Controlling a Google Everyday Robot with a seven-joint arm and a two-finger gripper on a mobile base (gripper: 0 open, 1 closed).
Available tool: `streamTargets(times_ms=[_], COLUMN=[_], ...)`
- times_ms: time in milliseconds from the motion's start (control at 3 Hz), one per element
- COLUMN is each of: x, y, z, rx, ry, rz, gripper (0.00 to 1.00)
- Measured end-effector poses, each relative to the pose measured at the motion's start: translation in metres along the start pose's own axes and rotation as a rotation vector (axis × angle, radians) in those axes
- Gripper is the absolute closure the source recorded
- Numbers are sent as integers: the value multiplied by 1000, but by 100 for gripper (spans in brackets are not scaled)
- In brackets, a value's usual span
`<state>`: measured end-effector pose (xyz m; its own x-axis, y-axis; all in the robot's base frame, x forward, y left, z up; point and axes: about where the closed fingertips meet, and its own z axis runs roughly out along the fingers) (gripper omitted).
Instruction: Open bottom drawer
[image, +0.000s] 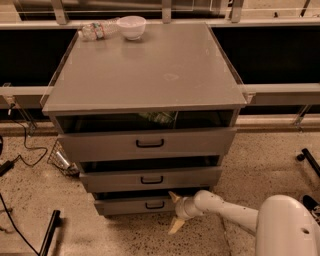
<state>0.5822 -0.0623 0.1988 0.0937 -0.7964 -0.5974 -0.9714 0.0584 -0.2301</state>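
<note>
The bottom drawer (127, 206) is the lowest, narrowest grey front of the cabinet, with a small black bar handle (155, 204). It stands slightly pulled out, with a dark gap above its front. My gripper (174, 212) is on a white arm that reaches in from the lower right. It sits low by the floor, just right of the handle at the drawer's right end. Its two pale fingers (175, 226) are spread apart, one up and one down, and hold nothing.
The middle drawer (150, 179) and top drawer (147, 143) are also slightly out above it. A white bowl (132, 26) and a plastic bottle (97, 30) sit on the cabinet top (150, 65). Cables (20, 155) lie on the floor at left. My white upper arm is at lower right.
</note>
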Motion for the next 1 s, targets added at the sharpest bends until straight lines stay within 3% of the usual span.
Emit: streamTargets(times_ms=[1000], x=[7], y=[-14], z=[21], rx=[-19], ry=[99], rz=[-31], gripper=[0])
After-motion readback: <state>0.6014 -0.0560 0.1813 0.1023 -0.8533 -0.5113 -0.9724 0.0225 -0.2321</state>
